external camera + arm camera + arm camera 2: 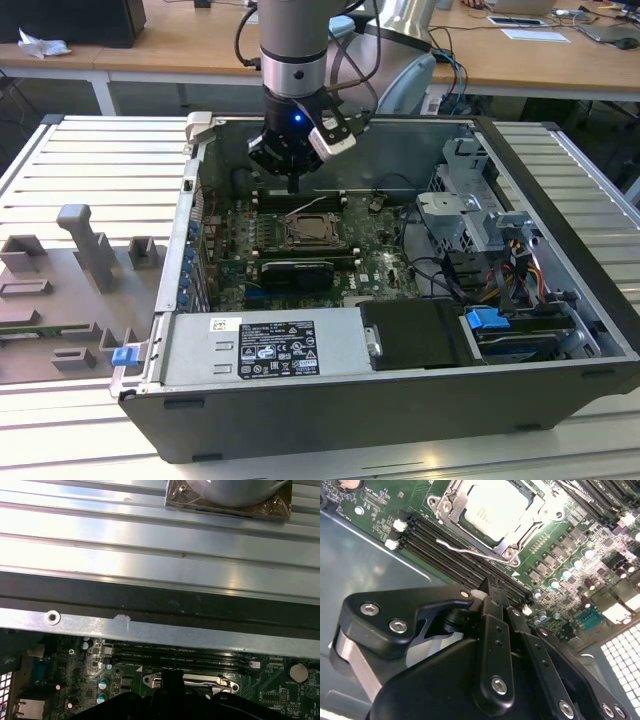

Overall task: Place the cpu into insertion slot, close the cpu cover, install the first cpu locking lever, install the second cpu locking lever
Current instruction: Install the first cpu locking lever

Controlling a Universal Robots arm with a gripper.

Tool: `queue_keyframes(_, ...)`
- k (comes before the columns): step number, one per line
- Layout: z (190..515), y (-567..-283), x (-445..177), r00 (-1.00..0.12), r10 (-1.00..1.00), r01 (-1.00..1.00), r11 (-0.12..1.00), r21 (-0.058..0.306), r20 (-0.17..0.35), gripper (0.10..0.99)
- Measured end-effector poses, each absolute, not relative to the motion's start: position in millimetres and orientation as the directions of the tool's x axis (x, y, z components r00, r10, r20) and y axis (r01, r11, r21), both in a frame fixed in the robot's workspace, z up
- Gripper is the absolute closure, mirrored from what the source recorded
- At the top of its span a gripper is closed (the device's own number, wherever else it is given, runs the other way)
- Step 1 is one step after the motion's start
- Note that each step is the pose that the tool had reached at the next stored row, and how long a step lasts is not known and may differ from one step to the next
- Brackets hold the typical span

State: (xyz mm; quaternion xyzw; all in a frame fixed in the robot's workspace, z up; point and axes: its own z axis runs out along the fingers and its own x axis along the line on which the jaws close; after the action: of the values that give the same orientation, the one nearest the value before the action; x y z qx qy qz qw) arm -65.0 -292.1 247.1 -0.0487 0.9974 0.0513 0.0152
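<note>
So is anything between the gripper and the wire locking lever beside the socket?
Nothing visible does. In the second wrist view the gripper hangs over the memory slots, and the thin wire locking lever lies in the open just past its tips, beside the cpu cover that sits around the cpu.

insertion slot (206, 681) clear of the tool (172, 676) in the exterior view

**Green, silver and black**

The cpu (492, 507) has a pale silvery-beige face, framed by the silvery-grey cpu cover (451, 507). The circuit board (380, 502) is green and its memory slots (445, 550) are black. The gripper (492, 587) is matte black, the computer case (400, 420) dark grey, and the table (90, 150) ribbed pale grey.
</note>
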Motion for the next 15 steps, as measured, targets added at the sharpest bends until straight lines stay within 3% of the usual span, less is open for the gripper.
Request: queue_keyframes(15,243.3,-292.1,-65.0,-0.995,-0.095,-0.098,0.990,0.101,-0.036,0.980)
